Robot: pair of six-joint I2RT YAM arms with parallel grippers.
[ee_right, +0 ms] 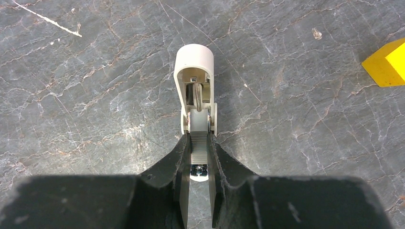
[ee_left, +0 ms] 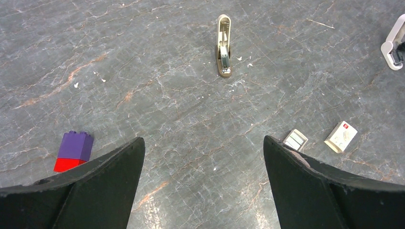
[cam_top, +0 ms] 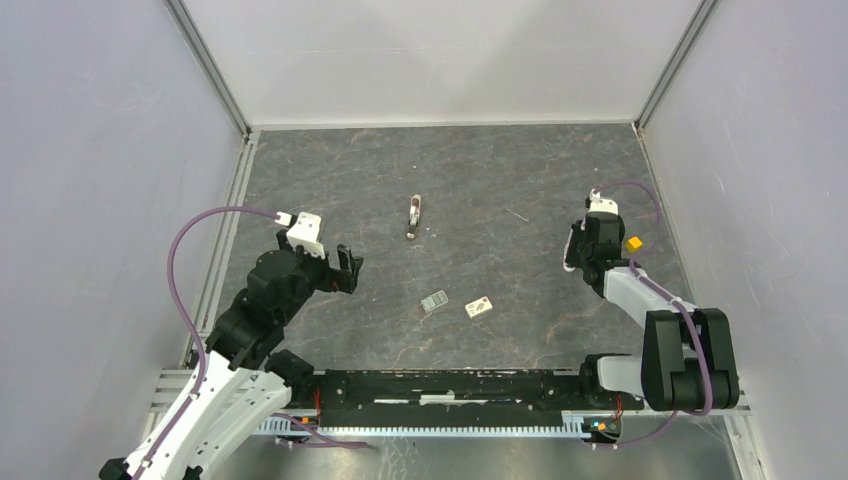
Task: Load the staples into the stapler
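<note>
Two kinds of staples lie near the middle front of the table (cam_top: 520, 170), just beside each other but apart. One is a flat white box (ee_left: 341, 137) of card with red-and-dark print too small for us to read. The other is a small open tray with rows of grey staples in it.

Farther back, the stapler (ee_left: 223, 45) lies alone on the surface, a slim tan plastic body with a shiny metal channel along its middle.

We see the left gripper (ee_left: 203, 143) spread wide and empty above the table, its black fingers matte and wedge-shaped. The right gripper (ee_right: 199, 143) is clenched on the metal end of a cream stapler-like piece (ee_right: 193, 62). This piece is smooth plastic with a rounded far end and a bright metal insert. We cannot tell whether it belongs to the stapler.

Beside it sits a yellow cube (ee_right: 387, 64), sharp-edged and glossy. A purple-and-red block (ee_left: 74, 150), studded on top, stands near the left fingers.

The tabletop is dark grey and stone-like, veined in rust and white, with pale crumbs scattered on it.
</note>
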